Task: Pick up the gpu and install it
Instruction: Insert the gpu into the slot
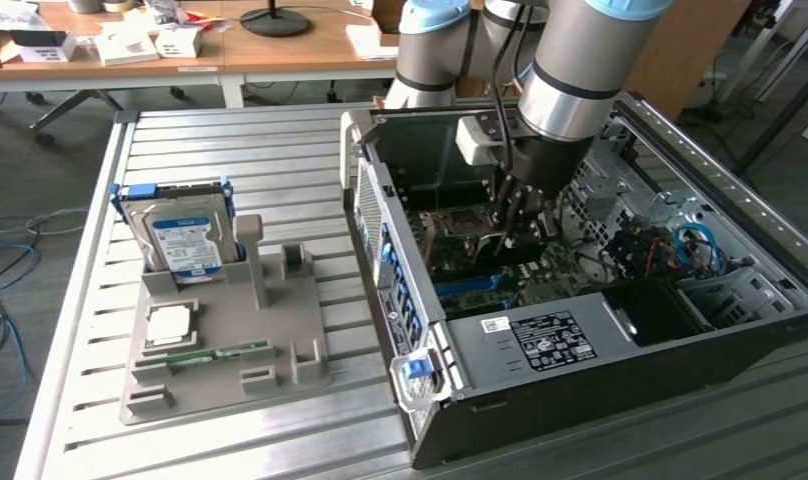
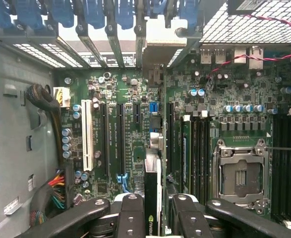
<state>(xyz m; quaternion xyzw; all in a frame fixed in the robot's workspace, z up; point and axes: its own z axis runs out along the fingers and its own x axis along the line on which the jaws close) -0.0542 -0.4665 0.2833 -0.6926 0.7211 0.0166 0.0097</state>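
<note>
The gpu (image 2: 152, 173) is seen edge-on as a thin dark card running up to a pale metal bracket (image 2: 157, 47) at the case's rear slots. My gripper (image 2: 157, 210) is shut on it, one black finger (image 2: 131, 208) on each side. The card stands upright over the green motherboard (image 2: 115, 99), in line with the long black expansion slots. Whether it touches a slot I cannot tell. In the exterior view my gripper (image 1: 522, 225) reaches deep inside the open computer case (image 1: 724, 170), and the arm hides the card.
A white slot (image 2: 87, 134), an open processor socket (image 2: 239, 173) and cable bundles (image 2: 56, 191) lie around the card. Outside the case, on the exterior view's left, a grey holder (image 1: 297, 330) carries a blue-labelled hard drive (image 1: 184, 240), a processor (image 1: 168, 322) and a green memory stick (image 1: 204, 352).
</note>
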